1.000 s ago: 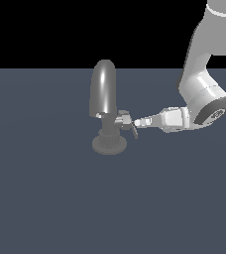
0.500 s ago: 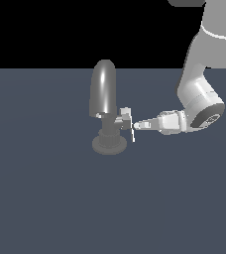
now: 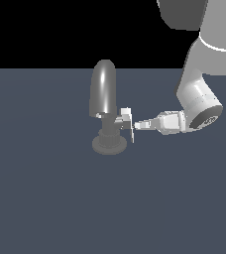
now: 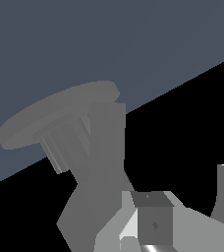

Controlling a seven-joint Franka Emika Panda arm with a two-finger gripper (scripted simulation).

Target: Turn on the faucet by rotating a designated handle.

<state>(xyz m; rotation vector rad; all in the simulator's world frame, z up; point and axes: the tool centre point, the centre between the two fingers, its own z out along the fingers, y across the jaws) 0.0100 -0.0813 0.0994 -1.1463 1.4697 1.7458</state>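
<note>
Since a second ago, the arm (image 3: pixel 197 99) has swung so its upper links now loom larger at the exterior view's right, and the gripper (image 3: pixel 137 125) has pushed in toward the faucet (image 3: pixel 105 106). The handle (image 3: pixel 125 119) has turned with it: its white tip now sits tight beside the neck, with a pale edge hanging down below it.

The faucet stands on the dark floor (image 3: pixel 45 188), disc base flat, arched spout upright. The handle sticks out from the neck toward the exterior view's right. The gripper lies nearly level, its tip just touching the handle from that side. The fingers look drawn close together, but I cannot tell whether they are fully closed or pinching anything.

From the wrist, the base (image 4: pixel 55 118) and neck (image 4: pixel 101 162) fill the frame, with a blocky grey fingertip (image 4: pixel 153 224) up close.
</note>
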